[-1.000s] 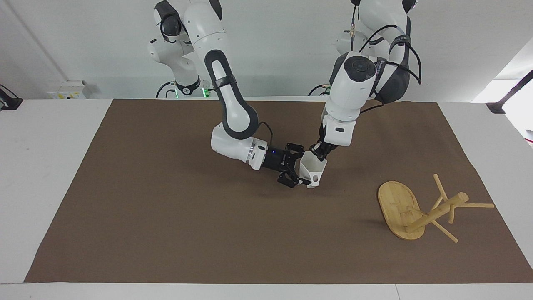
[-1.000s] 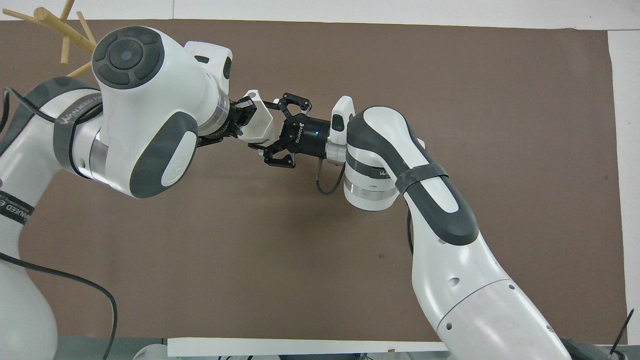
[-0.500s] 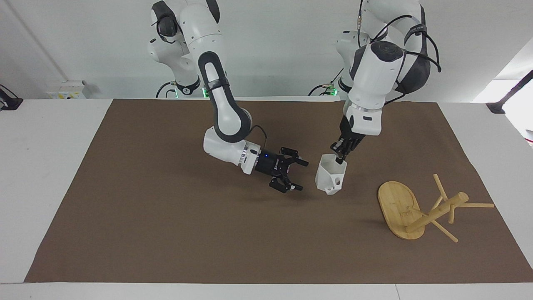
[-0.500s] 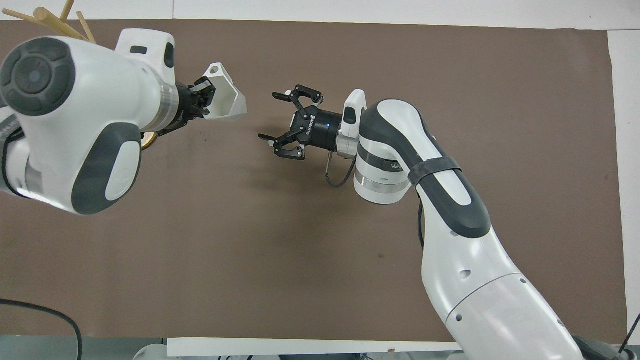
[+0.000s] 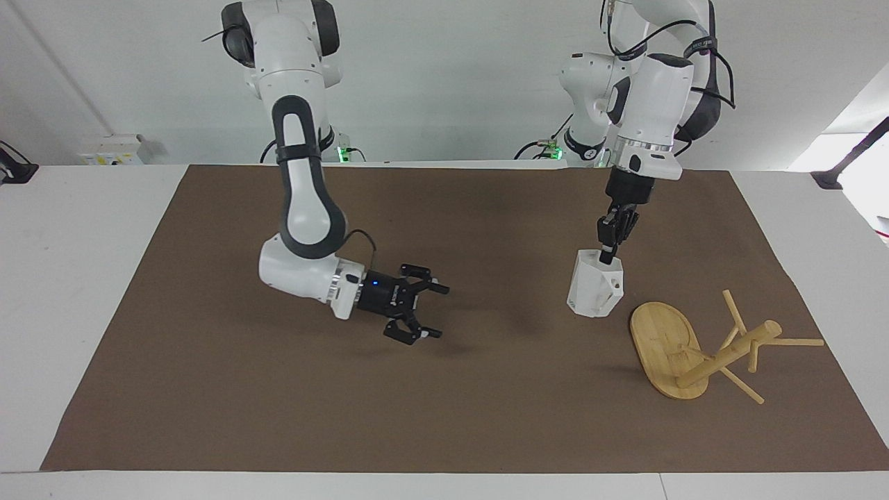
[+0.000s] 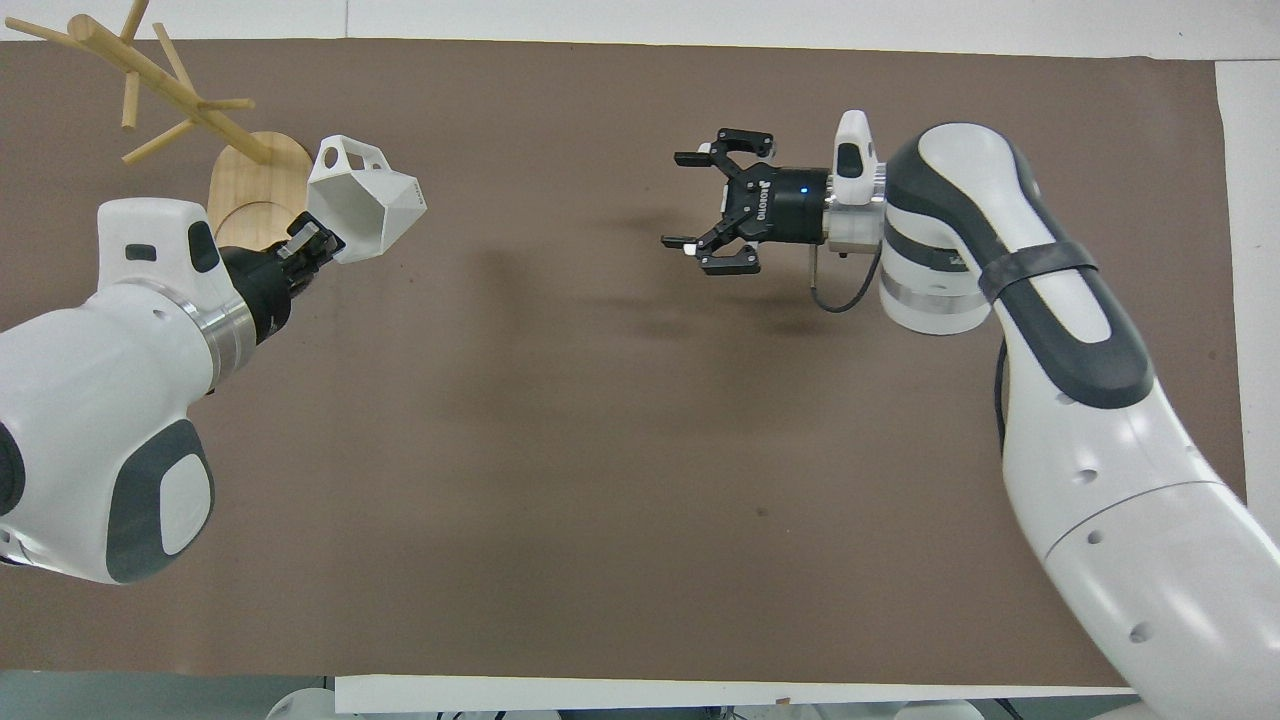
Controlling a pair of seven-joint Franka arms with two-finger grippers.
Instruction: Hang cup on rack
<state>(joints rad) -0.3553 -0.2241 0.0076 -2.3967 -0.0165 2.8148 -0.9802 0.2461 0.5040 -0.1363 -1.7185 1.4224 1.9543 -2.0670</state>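
The white faceted cup (image 5: 594, 292) hangs from my left gripper (image 5: 610, 253), which is shut on its rim from above. The cup's handle with the round hole points toward the rack. The cup is over the mat, close beside the rack's oval base (image 5: 660, 340). The bamboo rack (image 5: 729, 351) stands on its flat base, its post upright and its pegs clear of the mat. In the overhead view the cup (image 6: 365, 200) and the left gripper (image 6: 315, 240) sit next to the rack (image 6: 160, 80). My right gripper (image 5: 439, 311) is open and empty, low over the middle of the mat (image 6: 675, 198).
A brown mat (image 5: 278, 417) covers most of the white table (image 5: 69, 243). The rack stands near the mat's corner at the left arm's end, away from the robots.
The left gripper has carried the cup away from the right gripper toward the rack. The right gripper, open, has drawn back toward the right arm's end.
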